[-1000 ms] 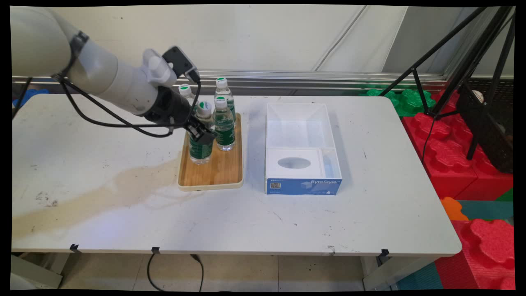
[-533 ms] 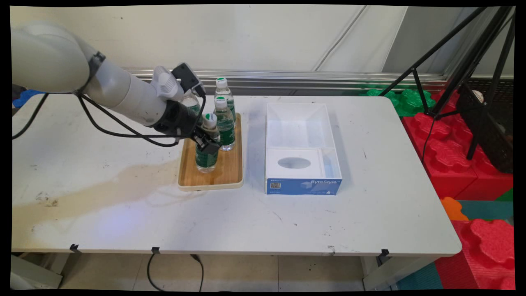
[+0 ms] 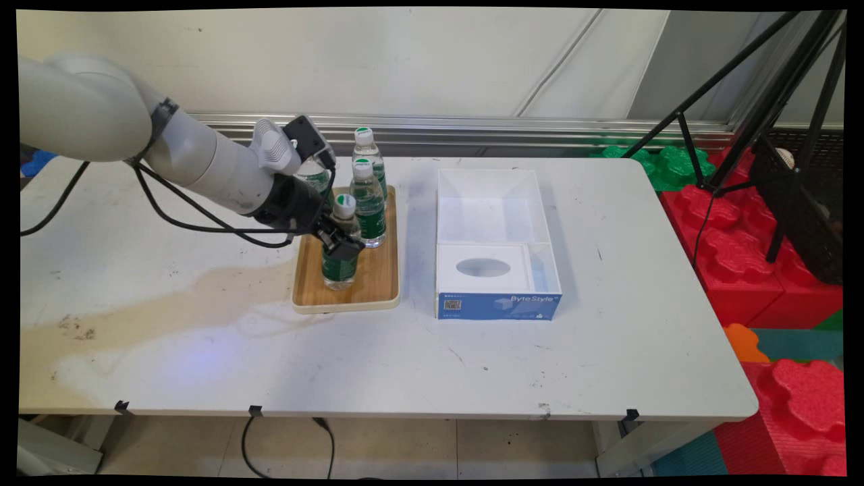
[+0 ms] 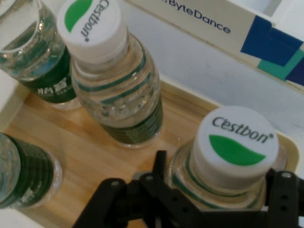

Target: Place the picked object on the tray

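A white surface [image 3: 202,351] is seen from above, carrying a wooden tray [image 3: 364,283] of water bottles and, to its right, an open white and blue box [image 3: 496,304]. The hand view reveals the green and white "Cestbon" caps. The nearest bottle [image 3: 339,253] [image 4: 232,161] stands upright on the tray, set between the fingers of the black claw [image 3: 341,241] [image 4: 216,190]. The claw appears closed around its neck, though contact is partly hidden. Another bottle [image 4: 111,80] is seen just beside it.
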Controlling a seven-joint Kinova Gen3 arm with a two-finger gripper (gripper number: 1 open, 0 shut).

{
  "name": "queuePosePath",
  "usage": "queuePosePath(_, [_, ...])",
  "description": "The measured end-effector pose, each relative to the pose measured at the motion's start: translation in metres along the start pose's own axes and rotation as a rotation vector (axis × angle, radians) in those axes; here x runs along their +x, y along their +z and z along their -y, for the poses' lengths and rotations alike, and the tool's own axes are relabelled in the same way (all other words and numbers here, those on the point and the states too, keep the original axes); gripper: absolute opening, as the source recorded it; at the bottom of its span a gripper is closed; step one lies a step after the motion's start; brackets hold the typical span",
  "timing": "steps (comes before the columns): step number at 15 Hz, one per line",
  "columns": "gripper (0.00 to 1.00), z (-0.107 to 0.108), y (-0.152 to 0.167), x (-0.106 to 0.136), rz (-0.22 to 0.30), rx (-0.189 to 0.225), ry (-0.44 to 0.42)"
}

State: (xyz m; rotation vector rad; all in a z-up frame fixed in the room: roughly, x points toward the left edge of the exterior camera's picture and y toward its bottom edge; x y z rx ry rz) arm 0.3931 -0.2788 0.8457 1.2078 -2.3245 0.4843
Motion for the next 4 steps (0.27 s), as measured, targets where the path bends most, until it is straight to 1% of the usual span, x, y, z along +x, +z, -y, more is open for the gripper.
queuePosePath(1, [0.0, 0.0013, -0.0003, -0.002, 0.001, -0.002, 0.001])
queuePosePath(2, [1.0, 0.0025, -0.0014, -0.0044, 0.002, -0.005, 0.004])
queuePosePath(4, [1.0, 0.0048, -0.0057, -0.0082, 0.001, -0.008, 0.013])
